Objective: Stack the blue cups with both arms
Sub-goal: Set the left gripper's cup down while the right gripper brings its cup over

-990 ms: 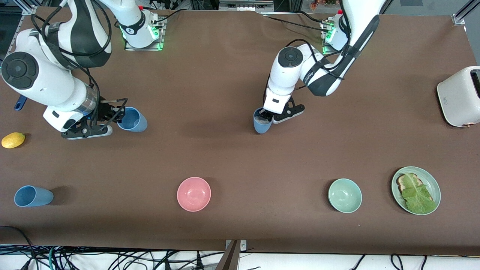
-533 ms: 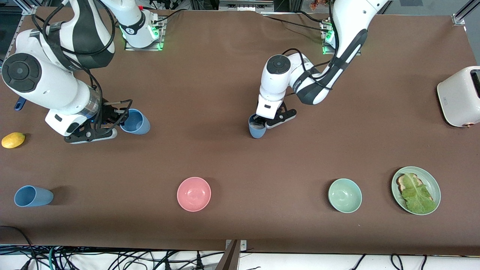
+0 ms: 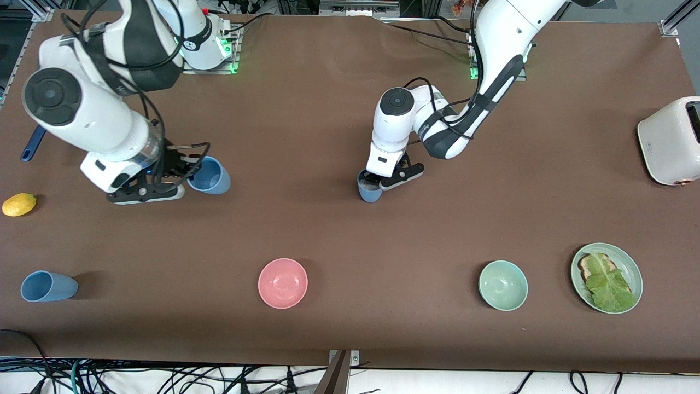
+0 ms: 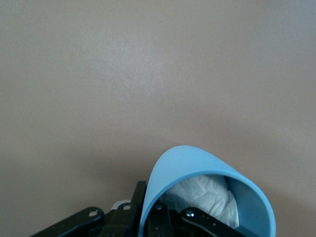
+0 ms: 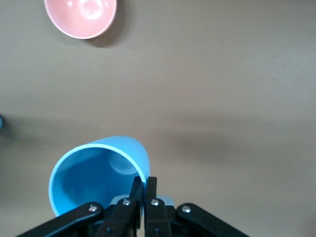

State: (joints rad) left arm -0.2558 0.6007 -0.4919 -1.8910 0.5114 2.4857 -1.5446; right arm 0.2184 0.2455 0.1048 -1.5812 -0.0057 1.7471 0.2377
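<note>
My right gripper (image 3: 183, 172) is shut on the rim of a blue cup (image 3: 209, 175) and holds it tilted above the table, toward the right arm's end. In the right wrist view the fingers (image 5: 144, 190) pinch this cup's (image 5: 96, 173) wall. My left gripper (image 3: 377, 180) is shut on the rim of a second blue cup (image 3: 369, 192) over the table's middle. The left wrist view shows that cup's (image 4: 197, 170) blue inside and a crumpled white thing in it, with one finger (image 4: 139, 197) outside the wall. A third blue cup (image 3: 48, 286) lies on its side near the front camera at the right arm's end.
A pink bowl (image 3: 283, 283), a green bowl (image 3: 503, 285) and a green plate (image 3: 629, 259) with toast and lettuce stand along the edge nearest the front camera. A white toaster (image 3: 670, 139) stands at the left arm's end. A lemon (image 3: 19, 204) lies at the right arm's end.
Both grippers have carried their cups toward each other: the right one toward the table's middle, the left one toward the right arm's end.
</note>
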